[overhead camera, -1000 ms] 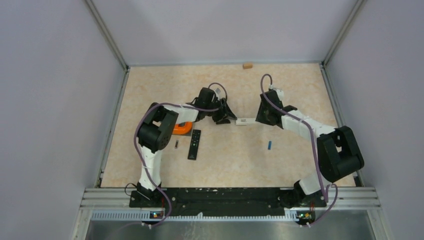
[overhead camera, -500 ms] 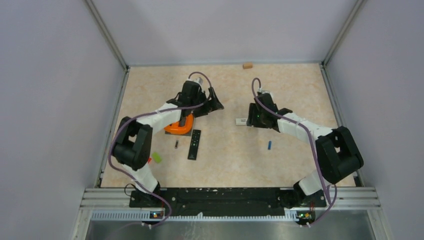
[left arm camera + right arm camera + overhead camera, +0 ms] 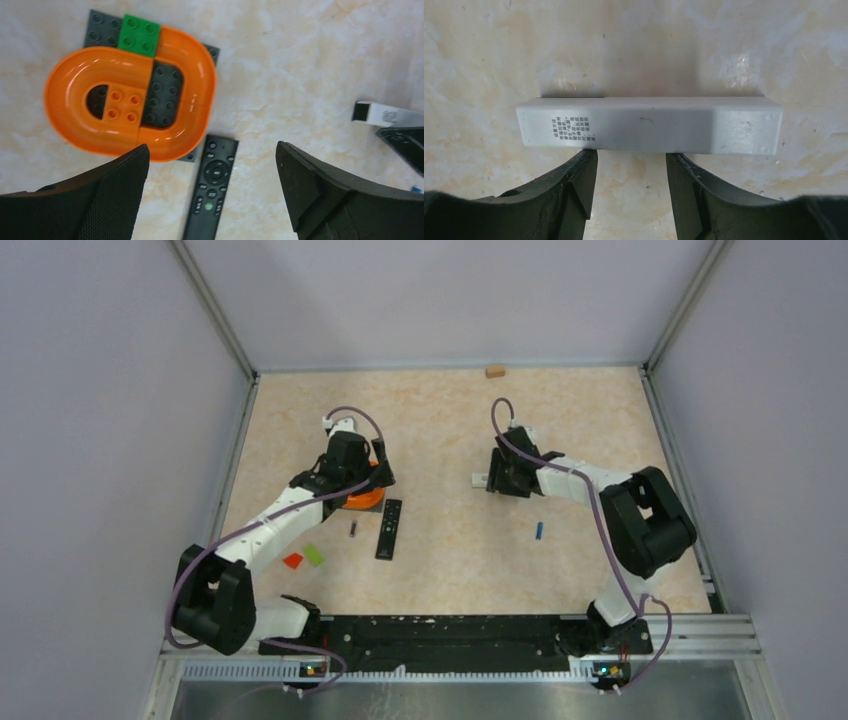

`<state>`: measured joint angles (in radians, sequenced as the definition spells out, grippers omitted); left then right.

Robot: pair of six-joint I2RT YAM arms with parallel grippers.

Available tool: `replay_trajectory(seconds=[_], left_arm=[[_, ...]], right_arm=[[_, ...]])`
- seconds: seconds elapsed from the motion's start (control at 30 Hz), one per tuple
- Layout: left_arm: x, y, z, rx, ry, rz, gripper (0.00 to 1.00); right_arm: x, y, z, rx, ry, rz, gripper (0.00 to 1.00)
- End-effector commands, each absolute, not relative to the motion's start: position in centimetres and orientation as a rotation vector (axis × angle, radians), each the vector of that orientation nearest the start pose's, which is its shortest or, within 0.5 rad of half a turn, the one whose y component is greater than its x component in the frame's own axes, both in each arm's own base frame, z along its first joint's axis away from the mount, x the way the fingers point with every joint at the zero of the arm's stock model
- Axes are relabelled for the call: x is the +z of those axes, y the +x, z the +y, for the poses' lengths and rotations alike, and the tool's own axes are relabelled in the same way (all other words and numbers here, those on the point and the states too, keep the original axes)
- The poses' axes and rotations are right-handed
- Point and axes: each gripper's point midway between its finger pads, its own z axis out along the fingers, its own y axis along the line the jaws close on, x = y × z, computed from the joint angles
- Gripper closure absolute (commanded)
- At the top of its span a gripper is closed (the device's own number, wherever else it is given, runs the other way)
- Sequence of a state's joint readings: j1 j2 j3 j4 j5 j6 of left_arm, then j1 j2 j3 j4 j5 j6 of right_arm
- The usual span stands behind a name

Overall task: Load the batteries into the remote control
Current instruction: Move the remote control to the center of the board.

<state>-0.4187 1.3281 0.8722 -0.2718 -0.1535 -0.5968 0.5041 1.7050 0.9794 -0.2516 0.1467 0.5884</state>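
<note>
A black remote control (image 3: 389, 529) lies button side up on the table, also in the left wrist view (image 3: 212, 195). A dark battery (image 3: 353, 530) lies just left of it, and a blue battery (image 3: 540, 530) lies far to its right. My left gripper (image 3: 368, 478) (image 3: 211, 150) hangs wide open above the remote's top end, holding nothing. A white bar with printed text (image 3: 479, 480) (image 3: 649, 125) rests on the table. My right gripper (image 3: 494, 478) (image 3: 630, 155) is open, its fingertips at the bar's near edge with nothing between them.
An orange oval track on dark studded plates with a green brick (image 3: 75, 115) sits beside the remote's top end (image 3: 362, 498). Red (image 3: 293, 560) and green (image 3: 315, 554) blocks lie at the near left. A small wooden block (image 3: 494, 370) is at the back wall.
Both grippers had the white bar between them. The left one let go, opened wide and swung up and left over the orange track. The right one opened, leaving the bar on the table.
</note>
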Motion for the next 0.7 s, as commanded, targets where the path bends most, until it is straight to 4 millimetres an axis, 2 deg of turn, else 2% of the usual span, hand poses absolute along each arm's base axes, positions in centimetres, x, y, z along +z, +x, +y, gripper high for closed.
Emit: replay_trajectory(seconds=[0.0,0.1,0.23,0.37,0.5,0.67], left_arm=[[10.4,31.2,-11.3,-0.168,-0.284,2.351,0.01],[8.3,29.2,-11.3,-0.182,-0.292,2.436,0.01],[6.9,26.9,-13.6,-0.373,-0.251,2.503,0.01],[6.3,25.3,-15.6,-0.521,-0.214,2.516,0.10],[5.1,24.2,-17.2,-0.495,-0.136,2.552,0.16],[3.6,24.6,-16.8,-0.262,-0.102,2.577,0.21]], right_arm=[[3.4,37.1,18.7,0.186,0.237,2.479,0.44],[2.9,38.3,18.9,0.162,0.292,2.464,0.43],[2.5,40.0,18.9,0.131,0.378,2.433,0.43],[3.3,40.7,19.8,0.194,0.389,2.405,0.46],[4.4,39.6,20.4,0.282,0.361,2.401,0.47],[4.4,37.0,20.5,0.360,0.329,2.438,0.47]])
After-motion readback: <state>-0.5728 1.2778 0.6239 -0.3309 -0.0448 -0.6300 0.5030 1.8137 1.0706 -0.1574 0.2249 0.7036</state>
